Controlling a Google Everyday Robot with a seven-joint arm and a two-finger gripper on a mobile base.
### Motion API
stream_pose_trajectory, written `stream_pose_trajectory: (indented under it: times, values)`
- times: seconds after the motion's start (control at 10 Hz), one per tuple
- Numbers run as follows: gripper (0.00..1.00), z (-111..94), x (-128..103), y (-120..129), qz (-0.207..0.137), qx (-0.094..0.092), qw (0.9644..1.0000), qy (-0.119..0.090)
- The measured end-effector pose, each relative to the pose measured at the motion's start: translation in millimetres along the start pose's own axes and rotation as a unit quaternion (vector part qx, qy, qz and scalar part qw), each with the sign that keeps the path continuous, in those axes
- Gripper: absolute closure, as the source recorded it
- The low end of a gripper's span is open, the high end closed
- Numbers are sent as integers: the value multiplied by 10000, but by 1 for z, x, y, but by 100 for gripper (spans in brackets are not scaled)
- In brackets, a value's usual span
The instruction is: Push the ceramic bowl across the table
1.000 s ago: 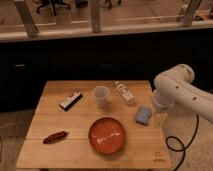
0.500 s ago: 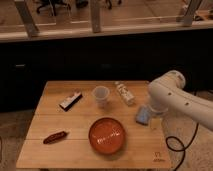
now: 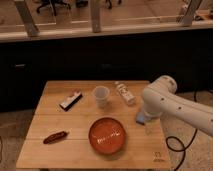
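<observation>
The ceramic bowl [image 3: 106,135] is wide, shallow and reddish-orange with pale marks inside. It sits on the light-wood table [image 3: 60,120], near the front edge and a little right of centre. My white arm [image 3: 162,102] reaches in from the right and bends down over the table's right edge. My gripper [image 3: 148,124] hangs at the arm's lower end, to the right of the bowl and apart from it, well above the tabletop.
A white cup [image 3: 101,96] stands behind the bowl, with a small bottle [image 3: 124,93] lying to its right. A dark box [image 3: 71,100] lies at the back left and a red-brown item [image 3: 55,136] at the front left. A blue object [image 3: 141,119] is partly hidden under my arm. A black cable [image 3: 177,147] hangs at the right.
My arm has swung left and lower over the table's right edge, covering more of the blue object. The bowl and the other items have not moved.
</observation>
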Motion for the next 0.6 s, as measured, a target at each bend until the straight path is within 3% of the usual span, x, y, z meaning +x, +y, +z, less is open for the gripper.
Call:
stream_pose_trajectory:
  times: [0.6]
  values:
    - [20, 19, -16, 8, -187, -121, 9998, -5]
